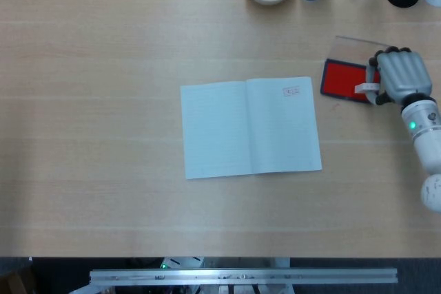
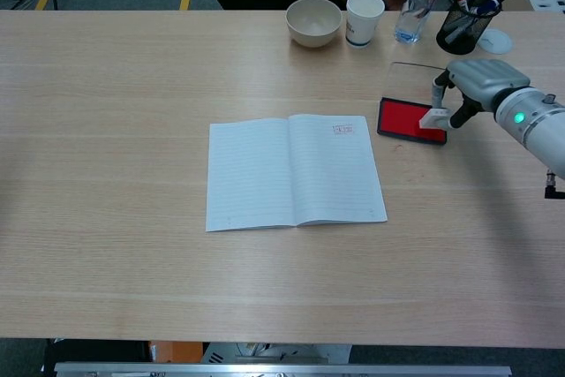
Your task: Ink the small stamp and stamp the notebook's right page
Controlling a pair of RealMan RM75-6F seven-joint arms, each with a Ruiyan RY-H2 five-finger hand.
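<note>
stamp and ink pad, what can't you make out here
- Stamp face: both views, hidden underneath; contact with the ink pad unclear.
- Right hand fingers: head view, its own back covers the grip.
- Print on the notebook: too small to read.
- Left hand: in neither view.

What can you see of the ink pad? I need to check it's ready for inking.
The ink pad is a flat rectangle with a bright red face in a dark frame, lying open on the table, right of the notebook and apart from it. The right hand holds the small white stamp at its right edge.
</note>
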